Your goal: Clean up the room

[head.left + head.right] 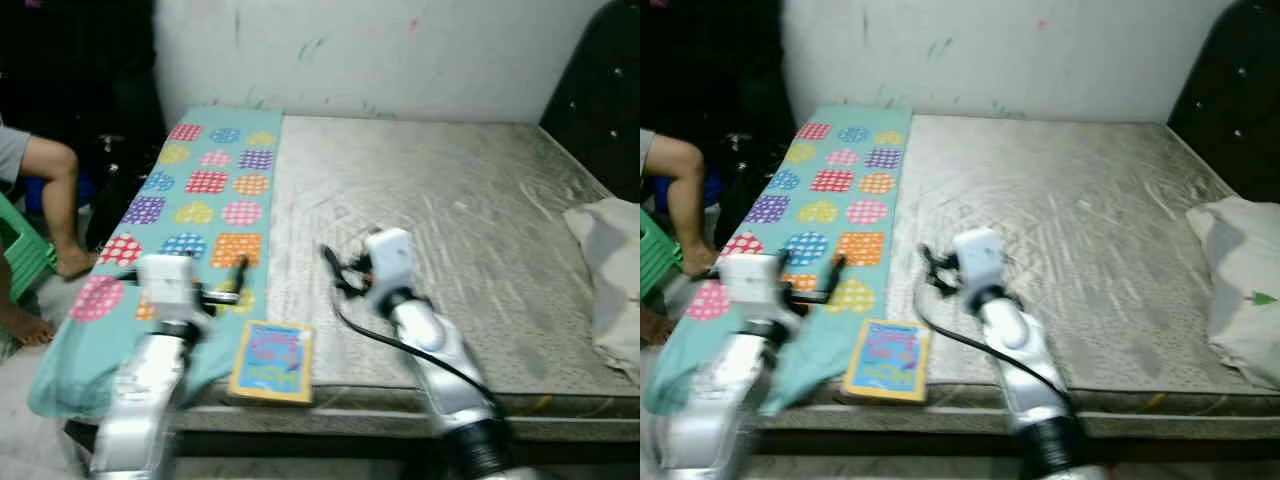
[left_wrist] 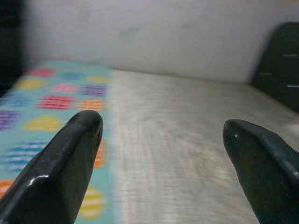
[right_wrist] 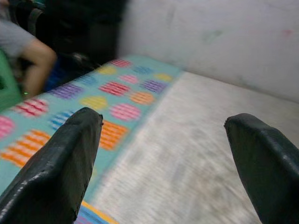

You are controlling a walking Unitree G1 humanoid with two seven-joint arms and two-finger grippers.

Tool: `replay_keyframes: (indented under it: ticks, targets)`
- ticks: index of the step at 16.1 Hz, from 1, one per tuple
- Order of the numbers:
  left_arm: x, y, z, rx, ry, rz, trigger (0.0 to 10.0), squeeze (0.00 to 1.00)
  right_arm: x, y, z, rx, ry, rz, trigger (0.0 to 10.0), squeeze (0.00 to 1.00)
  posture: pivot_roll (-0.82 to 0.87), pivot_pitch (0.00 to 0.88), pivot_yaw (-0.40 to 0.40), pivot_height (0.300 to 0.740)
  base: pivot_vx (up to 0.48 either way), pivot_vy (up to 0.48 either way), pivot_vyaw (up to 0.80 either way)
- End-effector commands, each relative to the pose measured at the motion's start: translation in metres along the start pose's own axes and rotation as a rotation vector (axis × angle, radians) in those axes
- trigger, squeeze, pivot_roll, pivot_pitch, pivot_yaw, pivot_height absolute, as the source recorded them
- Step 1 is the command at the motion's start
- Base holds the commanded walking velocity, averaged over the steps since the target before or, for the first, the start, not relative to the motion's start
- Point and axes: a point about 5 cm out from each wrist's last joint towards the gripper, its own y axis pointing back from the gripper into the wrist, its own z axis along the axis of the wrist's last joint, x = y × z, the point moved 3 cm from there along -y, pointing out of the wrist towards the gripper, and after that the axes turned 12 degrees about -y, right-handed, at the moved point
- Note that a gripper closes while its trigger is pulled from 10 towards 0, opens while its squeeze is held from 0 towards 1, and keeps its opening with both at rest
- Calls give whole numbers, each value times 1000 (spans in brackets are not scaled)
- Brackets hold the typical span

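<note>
Nearest us: children's book (image 1: 272,362) at the bed (image 1: 440,220) edge, awaiting pickup; our left gripper (image 2: 161,135) and right gripper (image 3: 163,135) hover, fingers wide apart, empty.

Book (image 1: 272,361), colourful cover with yellow border, flat at the near edge of the bare grey mattress (image 1: 440,230), just beside a teal blanket (image 1: 205,200) with coloured hearts and squares along its left side; white pillow (image 1: 610,275) at right edge.

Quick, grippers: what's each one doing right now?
Left gripper: open, holding nothing, over the patterned cloth's edge.
Right gripper: open, holding nothing, over the mattress.
</note>
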Motion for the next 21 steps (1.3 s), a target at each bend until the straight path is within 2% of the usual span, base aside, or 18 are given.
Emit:
replay_keyframes:
  ticks: [1,4,7,8,12,21]
  targets:
    - [7,1,2,-4,-23,13,10000,0,6,-3,4,-12,-12,19,10000,0,-108,0,-43,740,0,-330,0]
    - [7,0,3,-5,-23,11,10000,0,6,-3,4,-15,-12,20,10000,0,-109,0,-44,740,0,-329,0]
    - [6,1,2,-10,0,21,10000,0,6,-3,5,-22,-26,23,10000,0,-109,0,-44,740,0,0,0]
    - [6,1,4,-26,-15,11,10000,0,5,-3,5,-23,-26,23,10000,0,-108,0,-46,740,0,0,0]
    - [2,2,8,-51,14,-31,10000,0,6,-4,6,-25,-24,28,10000,0,-108,0,-49,740,0,0,0]
    - [-2,3,5,-52,16,-50,10000,0,5,-5,4,-12,-35,24,10000,0,-110,0,-51,740,337,0,0]
